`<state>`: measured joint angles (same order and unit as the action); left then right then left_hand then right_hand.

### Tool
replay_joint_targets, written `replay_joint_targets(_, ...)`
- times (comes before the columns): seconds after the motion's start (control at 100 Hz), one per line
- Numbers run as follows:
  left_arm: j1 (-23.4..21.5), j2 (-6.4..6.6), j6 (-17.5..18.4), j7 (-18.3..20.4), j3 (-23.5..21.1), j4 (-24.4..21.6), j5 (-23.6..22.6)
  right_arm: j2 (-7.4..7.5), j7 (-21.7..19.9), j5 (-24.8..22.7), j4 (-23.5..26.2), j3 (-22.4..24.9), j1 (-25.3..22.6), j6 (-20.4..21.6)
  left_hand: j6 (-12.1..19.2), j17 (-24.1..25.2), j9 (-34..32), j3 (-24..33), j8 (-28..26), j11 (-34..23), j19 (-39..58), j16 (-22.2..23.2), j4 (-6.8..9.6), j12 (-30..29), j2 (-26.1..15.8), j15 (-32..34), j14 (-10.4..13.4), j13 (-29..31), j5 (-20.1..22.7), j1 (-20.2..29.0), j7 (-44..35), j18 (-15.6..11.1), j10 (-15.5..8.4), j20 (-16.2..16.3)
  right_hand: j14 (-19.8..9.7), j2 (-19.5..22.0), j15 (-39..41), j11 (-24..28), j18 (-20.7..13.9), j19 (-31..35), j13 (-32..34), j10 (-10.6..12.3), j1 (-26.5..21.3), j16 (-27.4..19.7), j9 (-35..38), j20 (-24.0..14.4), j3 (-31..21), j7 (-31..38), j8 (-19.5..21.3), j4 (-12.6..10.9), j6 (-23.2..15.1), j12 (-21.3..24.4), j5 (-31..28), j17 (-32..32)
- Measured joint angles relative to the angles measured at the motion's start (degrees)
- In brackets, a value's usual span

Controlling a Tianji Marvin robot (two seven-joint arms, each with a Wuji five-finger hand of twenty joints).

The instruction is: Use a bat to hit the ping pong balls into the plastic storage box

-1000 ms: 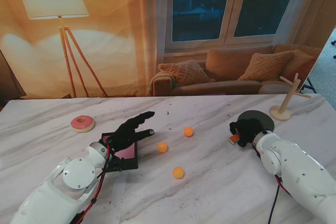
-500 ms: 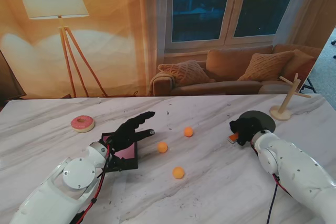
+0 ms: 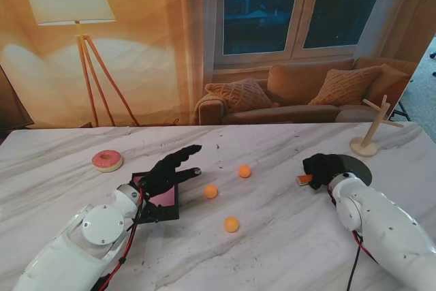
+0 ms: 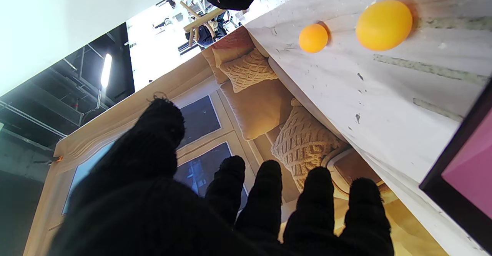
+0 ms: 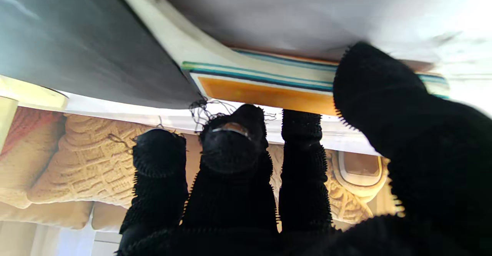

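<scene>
My left hand (image 3: pixel 167 172) hovers open over the box (image 3: pixel 161 196). Three balls (image 3: pixel 211 191) lie between box and bat (image 3: pixel 340 167), which my right hand (image 3: pixel 320 168) grips by the handle, so the swing goes leftward.

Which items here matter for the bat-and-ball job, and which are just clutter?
Job items:
- bat, handle under the right hand
- three orange ping pong balls
- black storage box with pink floor, under the open left hand

Clutter:
- pink donut
- wooden peg stand
</scene>
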<state>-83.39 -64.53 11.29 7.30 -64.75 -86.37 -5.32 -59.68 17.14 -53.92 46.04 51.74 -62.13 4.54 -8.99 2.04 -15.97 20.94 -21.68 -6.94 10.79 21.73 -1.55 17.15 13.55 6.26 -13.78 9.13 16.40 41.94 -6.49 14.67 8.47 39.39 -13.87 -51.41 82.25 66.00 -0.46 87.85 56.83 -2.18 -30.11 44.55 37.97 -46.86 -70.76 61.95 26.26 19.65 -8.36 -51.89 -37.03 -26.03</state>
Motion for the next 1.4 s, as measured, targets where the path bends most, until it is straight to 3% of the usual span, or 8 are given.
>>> replay_joint_targets(0.15,0.01,-0.02,-0.03,0.06,0.01,0.02,0.25,0.2,-2.52,-2.39,4.81,4.82,-3.37,1.19,0.0,0.0,0.0,0.0,0.0,0.0,0.0,0.0,0.0,0.0,0.0,0.0,0.0,0.0,0.0,0.0,0.0,0.0,0.0,0.0,0.01,0.01,0.0,-0.75,-0.05,0.01,-0.1,-0.03,0.0,-0.49,0.0,0.25,0.06,-0.05,-0.09,0.03,0.01,0.37,-0.34,0.24)
replay_joint_targets(0.47,-0.05,-0.09,0.06,-0.14,-0.17,0.02,0.14,0.01,-7.93,-1.69,14.13,12.1,-7.69,4.16,0.0,0.0,0.0,0.0,0.0,0.0,0.0,0.0,0.0,0.0,-0.01,0.0,-0.01,0.0,0.0,0.0,0.0,0.0,0.0,0.0,0.56,0.01,-1.2,-3.66,0.43,-1.1,-1.82,-0.52,0.03,-1.7,-0.81,0.91,0.06,-0.2,0.03,0.68,0.42,0.96,-1.68,2.4)
replay_joint_targets(0.71,-0.2,-0.11,0.07,-0.21,-0.34,0.01,0.12,-1.1,-12.74,5.49,23.11,17.6,-12.47,3.46,0.0,0.0,0.0,0.0,0.0,0.0,0.0,0.0,0.0,0.0,-0.01,0.0,-0.02,0.0,0.0,0.0,0.0,0.0,0.0,0.0,1.38,0.01,-1.69,-5.1,0.8,-2.43,-3.91,-0.78,0.06,-3.64,-1.56,1.03,0.06,-0.23,0.55,0.7,0.44,1.04,-1.74,3.27)
replay_joint_targets(0.79,-0.24,-0.11,0.07,-0.21,-0.36,0.01,0.12,-1.56,-15.12,9.94,26.23,19.1,-14.07,1.56,0.0,0.0,0.0,0.0,0.0,0.0,0.0,0.0,0.0,0.0,-0.01,0.0,-0.02,0.0,0.0,0.0,0.0,0.0,0.0,0.0,1.51,0.01,-1.7,-5.49,1.04,-2.58,-3.91,-0.88,0.06,-3.81,-1.56,1.2,0.06,-0.23,0.58,0.7,0.45,1.05,-1.74,3.8)
replay_joint_targets(0.99,-0.4,-0.13,-0.1,-0.22,-0.52,-0.1,0.21,-2.65,-15.67,13.77,30.03,21.36,-16.33,-0.37,0.0,0.0,0.0,-0.58,0.0,0.0,0.0,0.0,0.0,0.0,-0.02,0.0,-0.03,0.0,0.0,0.0,0.0,0.0,0.0,0.0,2.29,0.01,-1.8,-6.37,1.13,-3.08,-4.77,-1.12,0.06,-4.54,-1.55,1.28,0.06,-0.24,1.23,0.71,0.49,1.59,-1.76,4.22)
replay_joint_targets(1.13,-0.46,-0.13,-0.09,-0.25,-0.59,-0.11,0.2,-2.91,-17.55,20.29,33.92,22.99,-18.29,-2.51,0.0,0.0,0.0,-0.58,0.0,0.0,0.0,0.0,0.0,0.0,-0.02,0.0,-0.02,0.0,0.0,0.0,0.0,0.0,0.0,0.0,2.81,0.01,-2.37,-7.32,1.54,-3.76,-4.66,-1.47,0.06,-5.23,-1.55,1.28,0.06,-0.66,1.84,0.71,0.49,1.68,-1.77,5.0)
replay_joint_targets(1.4,-0.44,-0.13,0.02,-0.2,-0.61,-0.06,0.22,-3.44,-17.49,21.43,37.58,24.51,-20.09,-1.53,0.0,0.0,0.0,-0.58,0.0,0.0,0.0,0.0,0.0,0.0,-0.02,0.0,-0.02,0.0,0.01,0.0,0.0,0.0,0.0,0.0,3.41,0.01,-2.9,-7.99,1.77,-3.89,-5.25,-1.51,0.06,-5.96,-1.5,1.28,0.06,-0.66,2.43,0.71,0.53,2.15,-1.83,5.29)
